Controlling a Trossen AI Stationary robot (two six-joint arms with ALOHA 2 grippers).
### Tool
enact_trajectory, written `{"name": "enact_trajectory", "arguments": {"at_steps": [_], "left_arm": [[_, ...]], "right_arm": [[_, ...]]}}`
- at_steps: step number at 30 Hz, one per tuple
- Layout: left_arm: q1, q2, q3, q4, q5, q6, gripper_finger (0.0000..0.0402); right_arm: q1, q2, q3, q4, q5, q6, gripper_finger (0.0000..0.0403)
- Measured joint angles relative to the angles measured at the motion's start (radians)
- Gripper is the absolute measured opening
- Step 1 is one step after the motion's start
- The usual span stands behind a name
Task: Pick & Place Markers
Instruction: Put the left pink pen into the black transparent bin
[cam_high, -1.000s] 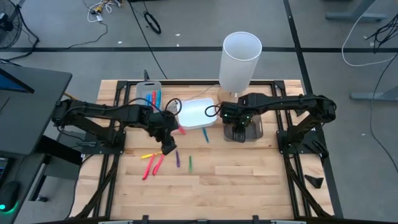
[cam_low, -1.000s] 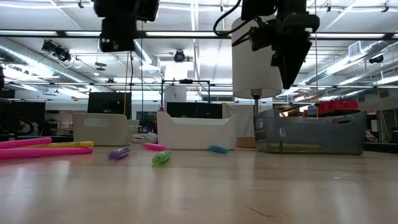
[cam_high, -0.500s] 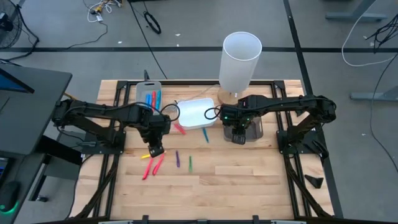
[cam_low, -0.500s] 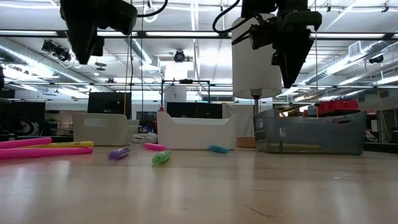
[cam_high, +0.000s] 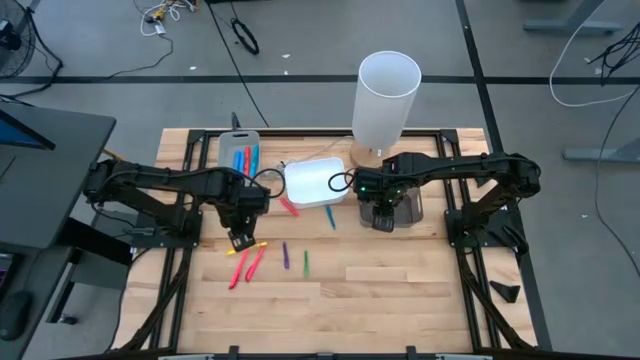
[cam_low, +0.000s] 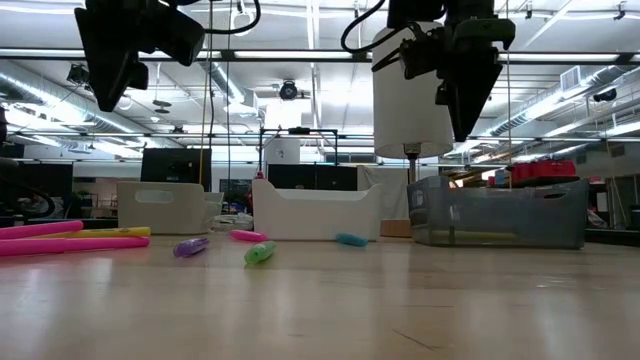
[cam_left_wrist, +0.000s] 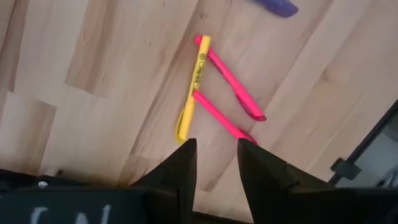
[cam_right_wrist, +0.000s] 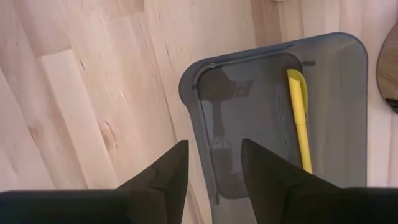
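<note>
Since the earlier frames, left gripper (cam_high: 240, 240) has shifted across the desk (cam_high: 400, 280) from near the purple marker toward the yellow and pink cluster. Right gripper (cam_high: 382, 218) unchanged, above the dark tray (cam_high: 412, 210).

Left gripper: hovers above the desk, fingers (cam_left_wrist: 180, 165) parted by a narrow gap, nothing between them, touching nothing. Its wrist view looks down on a yellow marker (cam_left_wrist: 193, 87) with two pink markers (cam_left_wrist: 230, 81) lying at an angle to it, their ends touching or almost touching the yellow one. The tip of a purple marker (cam_left_wrist: 277, 6) shows at the frame edge.

Right gripper: fingers (cam_right_wrist: 165, 171) apart, empty, raised over the rim of the dark tray. One yellow marker (cam_right_wrist: 298, 118) lies inside that tray along one long wall.

Other markers:
- purple (cam_high: 285, 257) and green (cam_high: 306, 263), side by side on the desk, apart from the pink pair (cam_high: 246, 266)
- one pink (cam_high: 288, 206) just beside the white tray (cam_high: 315, 182)
- one blue (cam_high: 331, 217) on the desk in front of the white tray
- several blue and red (cam_high: 243, 159) in the grey tray (cam_high: 232, 141)

Tall white cylinder (cam_high: 385, 98) stands behind the dark tray.
</note>
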Motion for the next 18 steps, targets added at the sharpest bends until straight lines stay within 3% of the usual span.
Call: {"name": "enact_trajectory", "arguments": {"at_steps": [11, 18], "left_arm": [[-0.118, 0.000, -0.003, 0.033, -0.130, -0.376, 0.0122], [-0.192, 0.000, -0.003, 0.033, -0.158, -0.638, 0.0122]], "right_arm": [[0.000, 0.000, 0.000, 0.015, 0.000, -0.005, 0.0146], [0.000, 0.000, 0.000, 0.026, 0.000, -0.009, 0.0146]]}}
